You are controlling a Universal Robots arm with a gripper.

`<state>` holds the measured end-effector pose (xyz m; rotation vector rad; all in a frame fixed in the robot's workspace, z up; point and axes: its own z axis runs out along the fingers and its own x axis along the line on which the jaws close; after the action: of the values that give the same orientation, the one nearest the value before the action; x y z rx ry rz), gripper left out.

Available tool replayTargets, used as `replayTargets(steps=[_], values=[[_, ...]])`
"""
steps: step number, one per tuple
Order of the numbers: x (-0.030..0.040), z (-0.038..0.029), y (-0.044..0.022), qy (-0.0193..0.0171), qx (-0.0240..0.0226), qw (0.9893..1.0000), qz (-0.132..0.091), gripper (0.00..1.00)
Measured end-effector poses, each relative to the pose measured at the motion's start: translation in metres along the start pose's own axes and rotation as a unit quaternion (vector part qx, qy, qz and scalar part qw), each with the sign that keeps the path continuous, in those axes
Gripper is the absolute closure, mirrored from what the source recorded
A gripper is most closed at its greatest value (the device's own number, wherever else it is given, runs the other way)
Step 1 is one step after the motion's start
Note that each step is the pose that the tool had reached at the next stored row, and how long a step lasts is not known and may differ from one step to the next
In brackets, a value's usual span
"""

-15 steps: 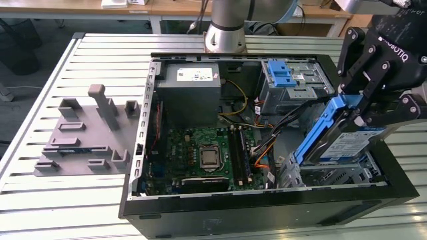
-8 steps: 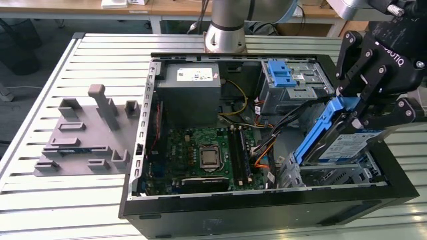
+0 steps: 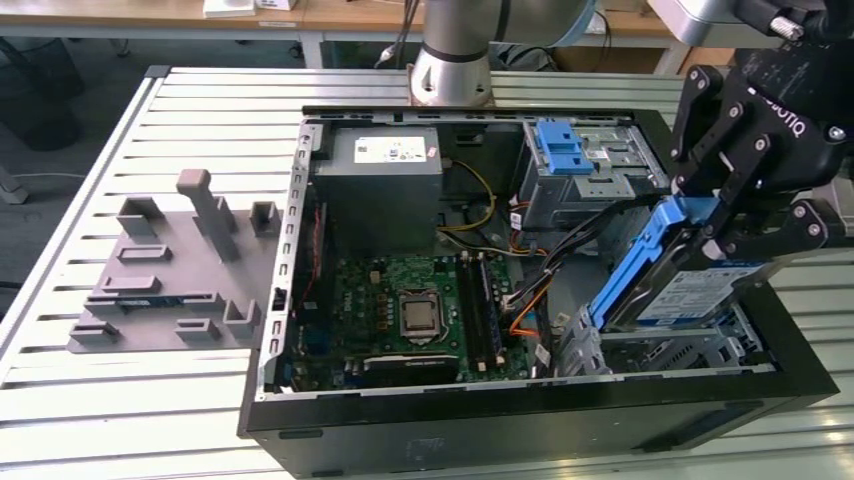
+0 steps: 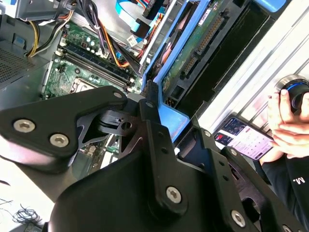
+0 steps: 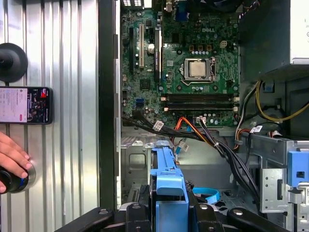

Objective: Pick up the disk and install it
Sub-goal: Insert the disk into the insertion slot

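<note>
The disk (image 3: 674,285), a silver drive with a white-and-blue label in a blue caddy, hangs tilted on edge over the drive bay at the case's front corner, on the exterior view's right. My gripper (image 3: 731,238) is shut on its upper end. In the second wrist view the disk (image 4: 203,43) shows its green circuit underside, and the gripper (image 4: 145,113) clamps the blue frame. In the first wrist view the caddy edge of the disk (image 5: 166,176) sticks out from the gripper (image 5: 169,212) above the metal bay (image 5: 137,159).
The open computer case (image 3: 534,425) holds a motherboard (image 3: 414,310), a grey power supply (image 3: 387,165), a blue latch bracket (image 3: 567,150) and loose cables (image 5: 212,137). A grey fixture (image 3: 174,270) lies on the exterior view's left. A person's hand (image 5: 12,154) and phone (image 5: 24,105) rest beside the case.
</note>
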<state>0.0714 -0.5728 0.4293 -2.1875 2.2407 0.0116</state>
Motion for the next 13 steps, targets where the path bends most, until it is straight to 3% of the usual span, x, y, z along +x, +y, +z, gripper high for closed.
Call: replayTargets(steps=[13], values=[[0.0001, 0.0041, 0.0000, 0.0000, 0.0000, 1.0000, 0.000, 0.64]])
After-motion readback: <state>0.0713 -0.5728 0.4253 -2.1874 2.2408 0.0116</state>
